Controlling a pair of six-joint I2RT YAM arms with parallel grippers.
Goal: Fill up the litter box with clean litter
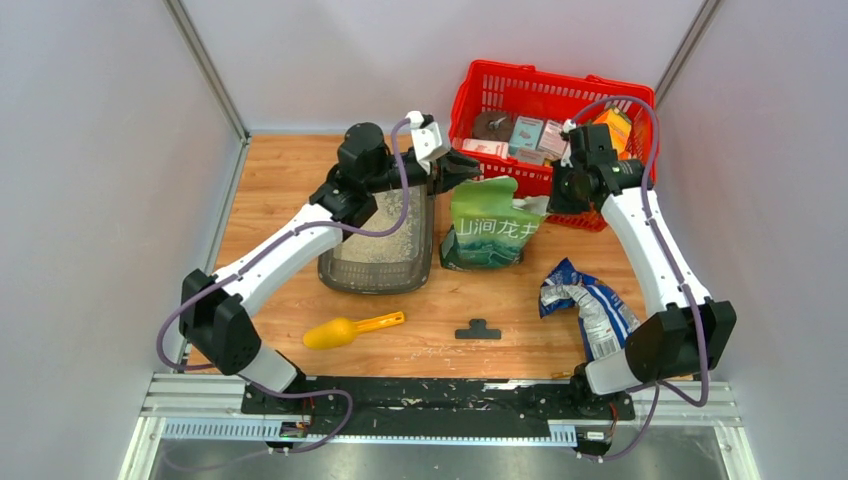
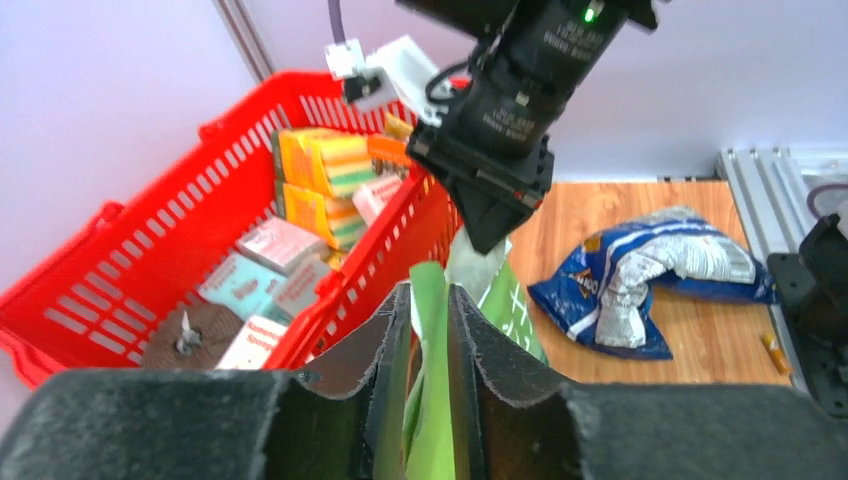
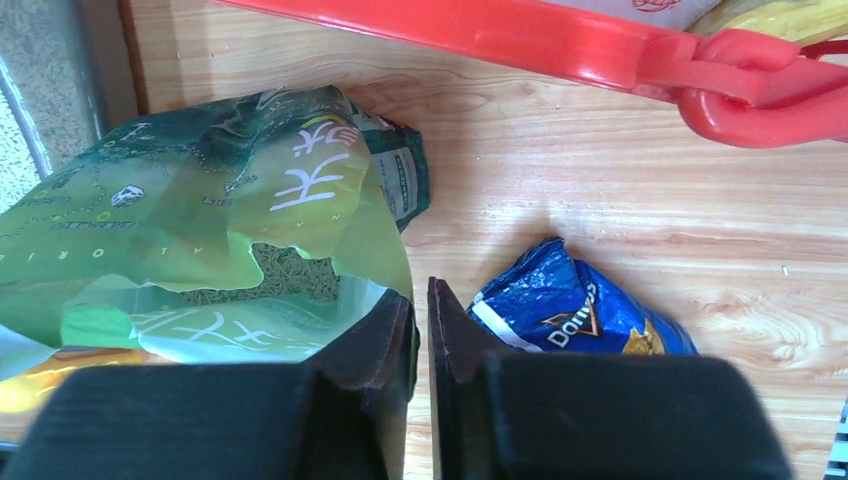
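Observation:
The dark grey litter box (image 1: pixel 336 268) lies left of centre, partly under my left arm, with pale litter (image 1: pixel 385 250) spread on its floor. A green litter bag (image 1: pixel 490 225) stands just right of it with its top torn open; greyish granules (image 3: pixel 290 270) show inside. My left gripper (image 1: pixel 468 168) is slightly open just above the bag's upper left edge, and green film shows beyond its jaws (image 2: pixel 430 295). My right gripper (image 1: pixel 553 205) is at the bag's upper right corner, jaws nearly together (image 3: pixel 422 295). Bare wood shows in the slit, and the bag edge lies against the outside of one finger.
A red plastic basket (image 1: pixel 480 85) full of packets stands at the back right, close behind both grippers. A crumpled blue Doritos bag (image 1: pixel 590 305) lies front right. A yellow scoop (image 1: pixel 345 330) and a small black T-shaped piece (image 1: pixel 478 330) lie near the front. Walls enclose three sides.

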